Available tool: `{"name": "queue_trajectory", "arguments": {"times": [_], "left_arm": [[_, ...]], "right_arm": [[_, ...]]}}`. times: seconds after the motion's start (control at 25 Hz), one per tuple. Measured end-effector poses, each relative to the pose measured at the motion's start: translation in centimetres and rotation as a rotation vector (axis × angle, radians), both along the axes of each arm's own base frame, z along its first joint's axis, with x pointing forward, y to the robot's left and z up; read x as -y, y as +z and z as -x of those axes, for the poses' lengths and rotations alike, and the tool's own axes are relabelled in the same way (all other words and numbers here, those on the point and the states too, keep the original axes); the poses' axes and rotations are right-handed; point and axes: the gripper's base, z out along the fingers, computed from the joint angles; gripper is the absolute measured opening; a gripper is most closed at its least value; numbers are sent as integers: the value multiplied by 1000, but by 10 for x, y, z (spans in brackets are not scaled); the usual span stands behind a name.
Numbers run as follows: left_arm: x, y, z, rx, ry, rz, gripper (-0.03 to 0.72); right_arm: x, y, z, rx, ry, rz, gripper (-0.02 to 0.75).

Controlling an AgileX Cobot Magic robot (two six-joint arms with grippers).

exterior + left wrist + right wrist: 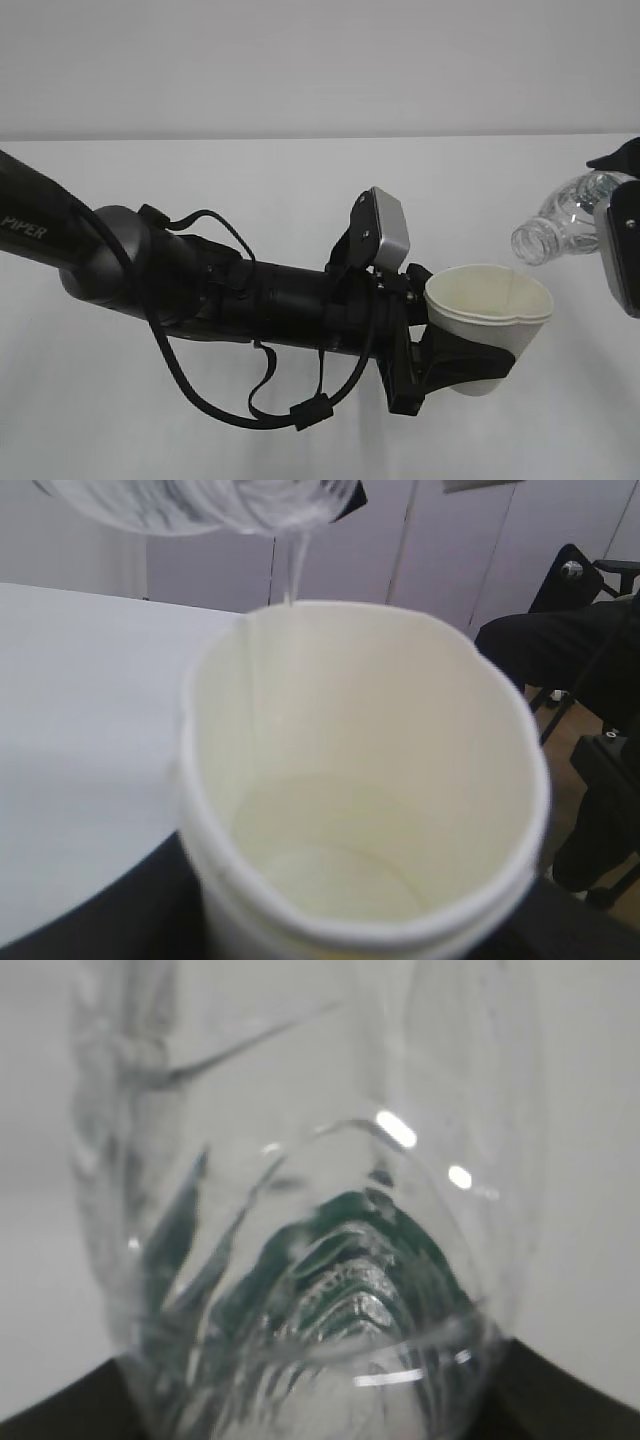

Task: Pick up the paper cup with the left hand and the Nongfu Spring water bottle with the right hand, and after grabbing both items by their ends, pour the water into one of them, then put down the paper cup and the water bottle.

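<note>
Your left hand [455, 360] clamps the paper cup [489, 325] upright above the table [300, 200], while your right hand [622, 240], at its two o'clock, grips the tilted Nongfu Spring water bottle [560, 218], a thin stream [293, 568] entering the cup.

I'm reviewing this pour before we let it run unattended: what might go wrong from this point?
1. The paper cup is squeezed out of round by the left hand; its rim is dented, so water may slop over as it fills.
2. The stream in the left wrist view enters right at the cup's far rim; a small drift may send it outside.
3. The Nongfu Spring water bottle, held by the right hand, is thin, clear plastic and might flex or slip.
</note>
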Motion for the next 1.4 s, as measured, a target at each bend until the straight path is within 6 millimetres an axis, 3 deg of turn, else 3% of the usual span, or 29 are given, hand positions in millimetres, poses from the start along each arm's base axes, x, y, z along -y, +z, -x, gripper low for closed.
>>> {"name": "queue_trajectory", "arguments": {"times": [1.4], "left_arm": [[0,0,0,-1,1,1,412]], "right_arm": [[0,0,0,3,18,31,410]]}}
